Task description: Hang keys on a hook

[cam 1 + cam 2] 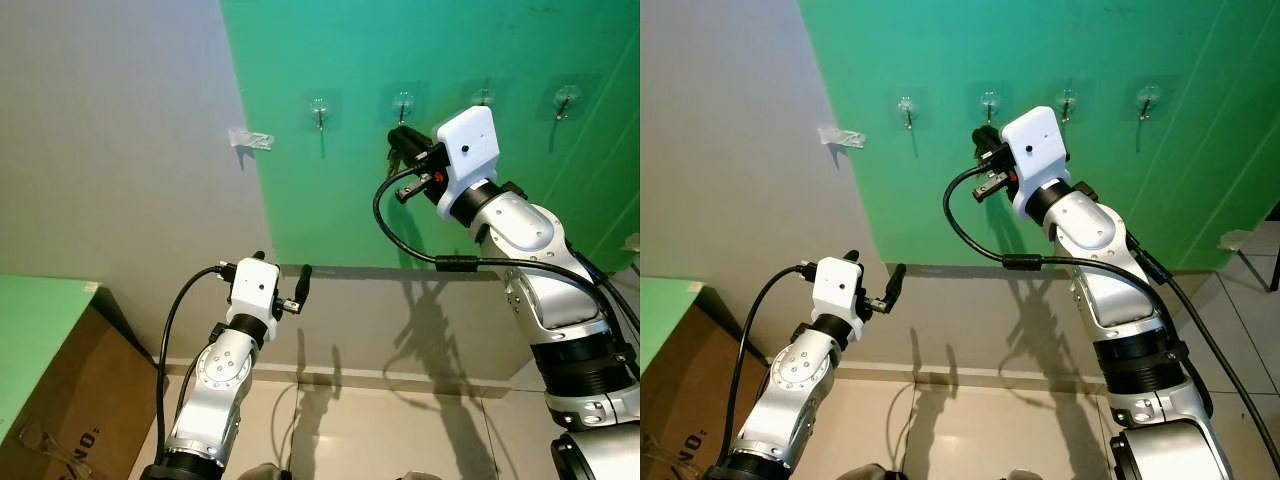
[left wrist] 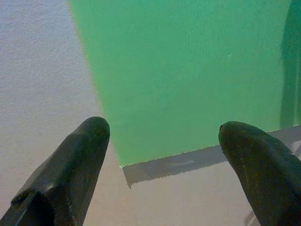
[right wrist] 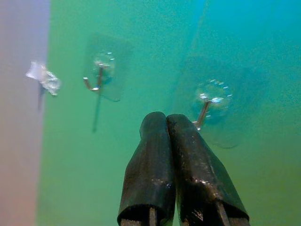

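Observation:
Several clear stick-on hooks sit in a row on the green wall panel point(image 1: 420, 60). My right gripper point(image 1: 396, 138) is raised to the second hook point(image 1: 403, 103), its tips just below and left of it. Its fingers point(image 3: 162, 141) are pressed shut, with that hook point(image 3: 209, 101) close beyond them. A small dark bunch, apparently the keys point(image 1: 393, 159), hangs under the fingertips in the eye views; the fingers hide it in the right wrist view. My left gripper point(image 1: 282, 272) is held low and open, empty, facing the panel's lower edge point(image 2: 188, 157).
Free hooks lie left point(image 1: 319, 108) and right point(image 1: 482, 98) point(image 1: 565, 100) of the gripper. A scrap of clear tape point(image 1: 250, 139) sticks to the grey wall. A cardboard box point(image 1: 60, 410) with a green top stands at the lower left. Tiled floor point(image 1: 400, 430) lies below.

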Available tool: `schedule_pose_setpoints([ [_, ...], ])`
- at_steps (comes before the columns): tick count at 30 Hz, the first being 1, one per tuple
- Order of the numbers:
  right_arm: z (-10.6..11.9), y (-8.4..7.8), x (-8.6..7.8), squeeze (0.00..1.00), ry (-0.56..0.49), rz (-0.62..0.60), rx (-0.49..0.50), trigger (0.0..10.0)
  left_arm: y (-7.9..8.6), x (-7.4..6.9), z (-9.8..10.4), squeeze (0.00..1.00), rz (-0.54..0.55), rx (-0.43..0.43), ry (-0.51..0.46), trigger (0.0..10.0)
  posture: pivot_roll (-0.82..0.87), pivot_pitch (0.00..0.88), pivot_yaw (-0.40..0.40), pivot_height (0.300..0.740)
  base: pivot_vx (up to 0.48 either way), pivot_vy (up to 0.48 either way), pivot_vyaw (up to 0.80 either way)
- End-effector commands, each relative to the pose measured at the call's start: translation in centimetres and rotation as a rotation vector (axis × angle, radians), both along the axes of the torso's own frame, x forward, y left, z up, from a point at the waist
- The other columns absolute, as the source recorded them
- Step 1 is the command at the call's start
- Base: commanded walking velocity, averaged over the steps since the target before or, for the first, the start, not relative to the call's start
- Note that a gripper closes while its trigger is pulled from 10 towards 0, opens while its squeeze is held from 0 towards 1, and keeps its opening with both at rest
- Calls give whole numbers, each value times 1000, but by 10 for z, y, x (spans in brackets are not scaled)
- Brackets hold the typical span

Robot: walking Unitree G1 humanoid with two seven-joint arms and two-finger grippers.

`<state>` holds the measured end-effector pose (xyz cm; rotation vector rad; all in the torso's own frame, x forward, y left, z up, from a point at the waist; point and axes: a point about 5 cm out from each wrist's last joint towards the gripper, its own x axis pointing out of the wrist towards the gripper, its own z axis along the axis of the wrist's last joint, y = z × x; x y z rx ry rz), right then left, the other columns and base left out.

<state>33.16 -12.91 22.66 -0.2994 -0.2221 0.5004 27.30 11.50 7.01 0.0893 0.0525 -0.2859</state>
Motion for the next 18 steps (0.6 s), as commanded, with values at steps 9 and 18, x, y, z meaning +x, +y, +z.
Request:
schedule_pose_setpoints([
  [9,-2,2,2,0,-99,-64,-73,0,0,-1,-2,0,-8,9,16,10000,-221,0,90,740,0,0,0],
  [18,-3,9,5,0,-135,-55,-99,0,-1,0,-2,0,-10,10,16,10000,-217,0,90,740,0,0,0],
])
